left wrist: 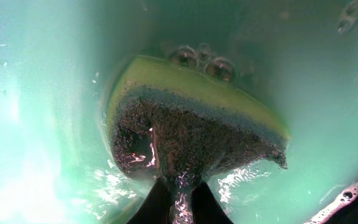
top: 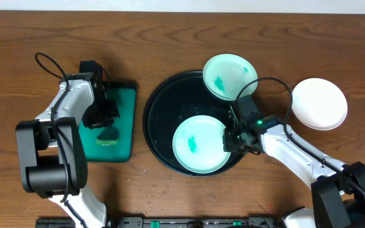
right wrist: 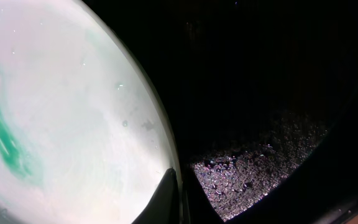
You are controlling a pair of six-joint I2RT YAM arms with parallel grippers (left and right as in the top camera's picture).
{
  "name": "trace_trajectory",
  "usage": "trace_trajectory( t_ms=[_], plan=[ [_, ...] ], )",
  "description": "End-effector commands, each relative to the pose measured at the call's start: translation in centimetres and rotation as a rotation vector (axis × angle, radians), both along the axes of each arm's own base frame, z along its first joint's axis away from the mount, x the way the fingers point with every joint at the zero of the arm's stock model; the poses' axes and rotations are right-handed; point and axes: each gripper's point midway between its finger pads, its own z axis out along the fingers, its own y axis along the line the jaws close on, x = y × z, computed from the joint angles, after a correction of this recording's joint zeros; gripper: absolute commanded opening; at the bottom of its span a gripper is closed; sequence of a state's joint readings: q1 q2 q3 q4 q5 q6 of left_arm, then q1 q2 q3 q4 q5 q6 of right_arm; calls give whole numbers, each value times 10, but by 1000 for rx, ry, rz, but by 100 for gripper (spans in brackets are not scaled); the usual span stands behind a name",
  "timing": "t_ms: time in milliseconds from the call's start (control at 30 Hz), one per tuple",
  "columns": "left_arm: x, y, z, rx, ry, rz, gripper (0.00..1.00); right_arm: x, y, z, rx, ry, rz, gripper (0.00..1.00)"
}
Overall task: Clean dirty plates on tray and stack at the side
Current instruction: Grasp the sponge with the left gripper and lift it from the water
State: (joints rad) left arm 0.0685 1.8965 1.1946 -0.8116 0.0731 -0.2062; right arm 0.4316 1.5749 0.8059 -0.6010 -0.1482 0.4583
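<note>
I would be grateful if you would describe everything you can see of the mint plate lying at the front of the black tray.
The plate is round, shallow, pale mint and glossy, with a teal smear near its middle. It appears to lie flat in the near part of the tray, reaching the tray's front rim. The right gripper is shut on its right edge, the rim pinched between the fingers.

A brown wood-grain tabletop [top: 170, 25] carries a small rectangular green tray [top: 127, 114] with a black rim, standing on the left. A sponge [top: 109, 135] is held by the left gripper in its near part. In the left wrist view the sponge [left wrist: 191, 124] shows a yellow layer over a dark, rough, wet scouring face, and the tray's green floor [left wrist: 42, 124] glistens with water.
</note>
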Motion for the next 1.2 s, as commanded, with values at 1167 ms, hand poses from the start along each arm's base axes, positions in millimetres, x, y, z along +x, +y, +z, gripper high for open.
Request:
trace_trajectory(
  t_ms=[1167],
  plan=[
    [4,-19,244,147,-804,-128,7,6,3,7,-10,-44,28,1]
  ],
)
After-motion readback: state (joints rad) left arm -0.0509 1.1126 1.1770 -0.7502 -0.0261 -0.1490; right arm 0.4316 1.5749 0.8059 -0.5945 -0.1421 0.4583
